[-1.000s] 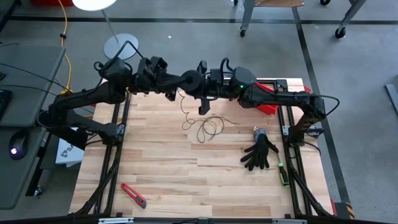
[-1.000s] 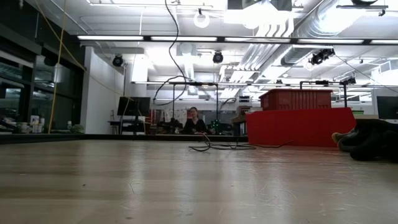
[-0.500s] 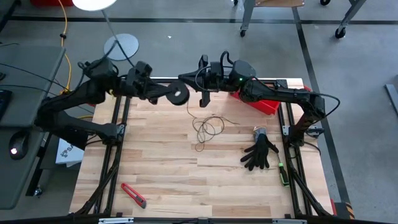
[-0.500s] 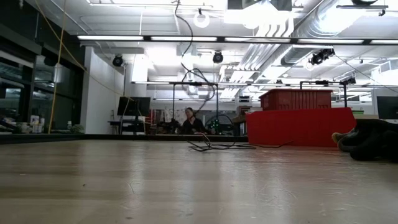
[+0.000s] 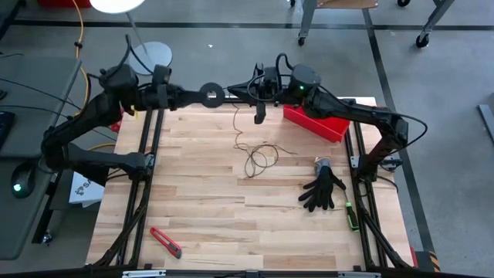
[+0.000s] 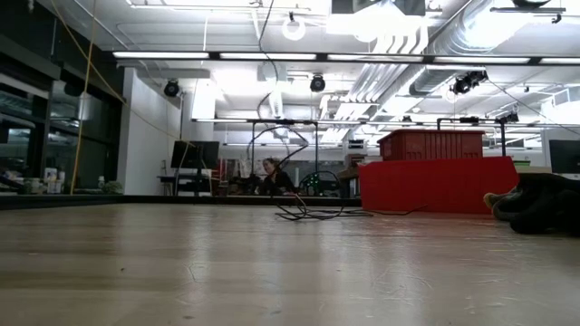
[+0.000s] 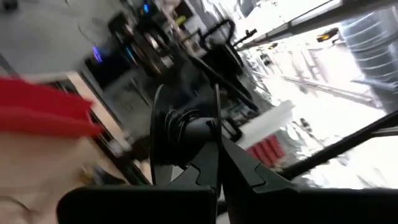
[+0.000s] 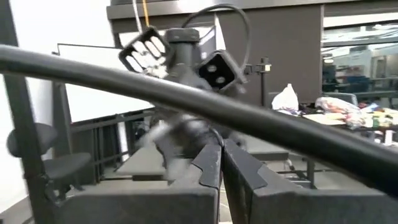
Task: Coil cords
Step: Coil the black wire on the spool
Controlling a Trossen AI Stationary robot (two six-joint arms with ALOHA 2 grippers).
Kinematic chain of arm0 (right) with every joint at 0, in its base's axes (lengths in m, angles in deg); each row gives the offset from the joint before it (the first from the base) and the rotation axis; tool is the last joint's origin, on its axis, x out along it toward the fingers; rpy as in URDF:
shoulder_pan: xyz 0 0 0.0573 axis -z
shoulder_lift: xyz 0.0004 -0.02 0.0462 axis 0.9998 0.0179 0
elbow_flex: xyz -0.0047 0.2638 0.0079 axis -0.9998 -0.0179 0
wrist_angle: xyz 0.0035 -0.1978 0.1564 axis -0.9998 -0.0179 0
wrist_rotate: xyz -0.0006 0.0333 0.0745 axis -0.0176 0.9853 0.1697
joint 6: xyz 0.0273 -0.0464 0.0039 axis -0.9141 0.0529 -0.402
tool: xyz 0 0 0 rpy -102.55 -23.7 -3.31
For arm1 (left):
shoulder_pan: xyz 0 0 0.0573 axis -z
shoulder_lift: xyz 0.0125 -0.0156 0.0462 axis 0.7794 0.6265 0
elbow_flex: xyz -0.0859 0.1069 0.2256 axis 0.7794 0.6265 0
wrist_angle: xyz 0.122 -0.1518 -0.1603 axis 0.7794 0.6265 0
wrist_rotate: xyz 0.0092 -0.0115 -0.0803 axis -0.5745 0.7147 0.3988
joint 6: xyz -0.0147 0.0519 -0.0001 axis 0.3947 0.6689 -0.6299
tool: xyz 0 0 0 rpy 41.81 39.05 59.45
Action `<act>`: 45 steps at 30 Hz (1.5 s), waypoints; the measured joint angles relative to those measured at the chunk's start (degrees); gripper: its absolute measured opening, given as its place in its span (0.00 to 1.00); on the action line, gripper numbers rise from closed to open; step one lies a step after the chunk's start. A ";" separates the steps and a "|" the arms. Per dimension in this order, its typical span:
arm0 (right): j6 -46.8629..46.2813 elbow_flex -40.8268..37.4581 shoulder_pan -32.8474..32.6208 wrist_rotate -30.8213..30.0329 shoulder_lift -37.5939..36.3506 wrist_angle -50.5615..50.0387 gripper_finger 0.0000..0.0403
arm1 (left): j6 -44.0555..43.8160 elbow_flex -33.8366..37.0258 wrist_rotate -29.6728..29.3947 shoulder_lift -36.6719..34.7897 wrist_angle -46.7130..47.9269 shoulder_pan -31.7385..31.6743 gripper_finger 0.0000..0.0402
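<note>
Spool [image 5: 211, 94] pinched by left pincer [image 5: 202, 95], right pincer [image 5: 234, 96] closed, red bin [image 5: 316, 123] nearby

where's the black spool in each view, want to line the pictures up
High view: the black spool is at the table's far edge, left of centre, in the left gripper.
Low view: not in it.
Left wrist view: centre, edge-on, clamped between the dark fingers.
Right wrist view: cannot tell; only a blur past the fingers.
Shared landmark: the red bin, also in the low and left wrist views.
</note>
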 joint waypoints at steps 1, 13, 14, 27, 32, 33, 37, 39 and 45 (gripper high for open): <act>0.00 0.00 -0.02 0.08 -0.27 -0.43 0.00 | 1.91 0.00 -0.68 0.06 0.43 -0.43 0.00; -0.77 0.04 0.17 -0.49 -1.57 -5.04 0.00 | 29.52 0.00 -9.16 1.62 -6.16 -1.42 0.00; -0.92 0.04 0.22 -0.49 -1.57 -5.00 0.00 | 31.17 0.00 -9.26 1.89 -7.75 -1.18 0.00; -3.74 0.04 -0.29 -0.91 -1.59 -4.77 0.06 | 43.93 0.00 -10.51 3.39 -11.95 -1.15 0.00; -3.59 0.04 -0.28 -2.84 -1.59 -7.16 0.22 | 44.04 0.00 -10.40 3.43 -15.79 -1.14 0.00; -3.62 0.04 -0.28 -4.43 -1.59 -7.88 0.26 | 43.58 0.00 -10.27 3.44 -16.87 -1.14 0.00; -3.48 0.04 -0.26 -8.58 -1.52 -9.57 0.41 | 40.86 -0.07 -10.15 3.28 -18.92 -1.14 0.00; -3.47 0.04 -0.20 -8.45 -1.52 -9.52 0.46 | 40.78 -0.07 -10.06 3.31 -20.09 -1.14 0.00; -0.86 0.04 -0.22 -8.34 -1.52 -9.79 0.50 | 40.31 -0.11 -10.64 4.31 -26.57 -1.14 0.00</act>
